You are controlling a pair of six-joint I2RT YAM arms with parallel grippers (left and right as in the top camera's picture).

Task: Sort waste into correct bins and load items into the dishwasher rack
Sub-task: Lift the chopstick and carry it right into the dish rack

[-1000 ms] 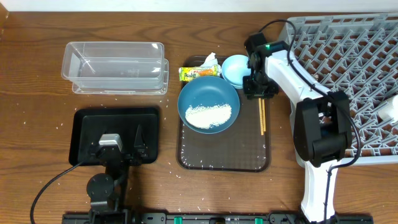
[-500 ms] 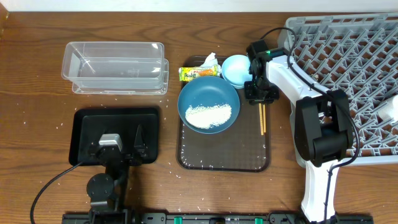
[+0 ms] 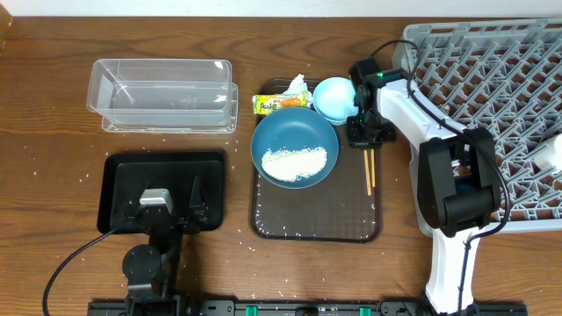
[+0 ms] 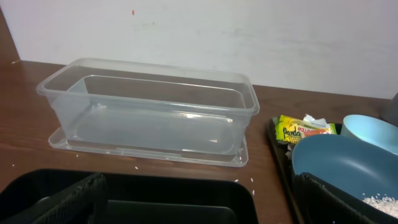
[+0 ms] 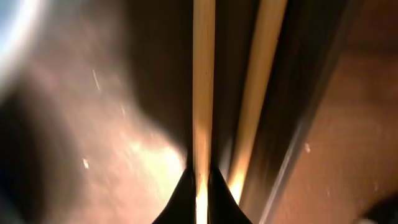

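The pair of wooden chopsticks lies on the right side of the dark brown serving tray. My right gripper is down on their far end; in the right wrist view its fingertips pinch one chopstick, with the other beside it. The dark-blue dish holds white rice. The light-blue bowl, the wrapper and the tissue sit behind it. My left gripper rests open over the black tray.
The clear tub stands at the back left and also shows in the left wrist view. The grey rack fills the right side, with a white cup at its right edge. Loose rice grains lie around both trays.
My right gripper has moved a little toward the table's front and down along the chopsticks. The left arm has not moved.
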